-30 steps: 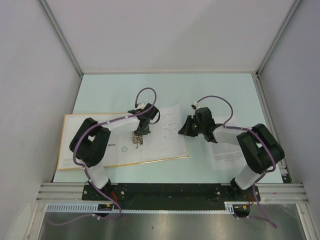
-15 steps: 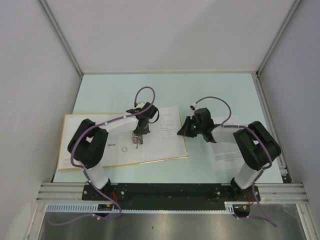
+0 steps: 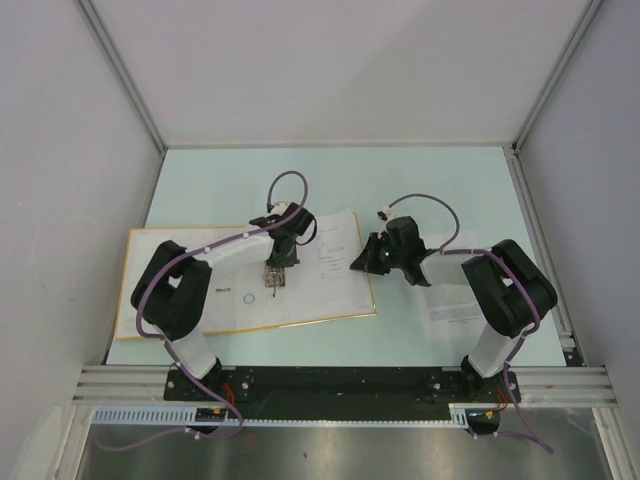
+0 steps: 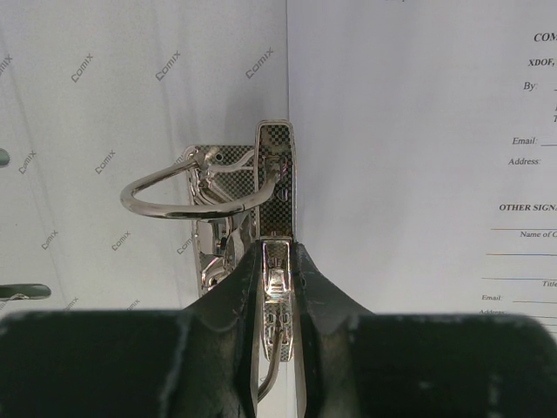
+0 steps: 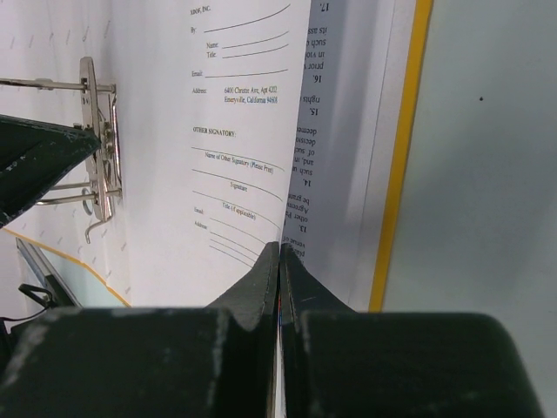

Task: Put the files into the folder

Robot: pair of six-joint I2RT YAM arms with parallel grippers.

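The chief risk is to the sheet [image 5: 235, 113]: the right pincer [image 5: 278, 257] has its fingers pressed together on the paper's outer edge, and thin paper held by so narrow a nip could slide out, crease or tear if the arm draws it sideways while its inner edge drags or catches on the metal ring [image 4: 165, 196]. A second risk sits with the left pincer [image 4: 277, 252], whose fingers are clamped on either side of the polished lever [image 4: 275, 192] of the ring clasp; smooth metal gives little purchase, so the lever could slip free and spring over. Whether the ring stands parted or joined I cannot tell, and if it is joined the paper cannot be threaded at all. The folder [image 3: 240, 315] lies open and flat on the left half of the surface [image 3: 420, 190], and the held sheet rests across its right-hand leaf, between the two pincers, its far edge reaching the clasp where the left pincer sits. The loose sheets [image 3: 455, 300] lie apart, on the surface under the right arm, not yet filed.
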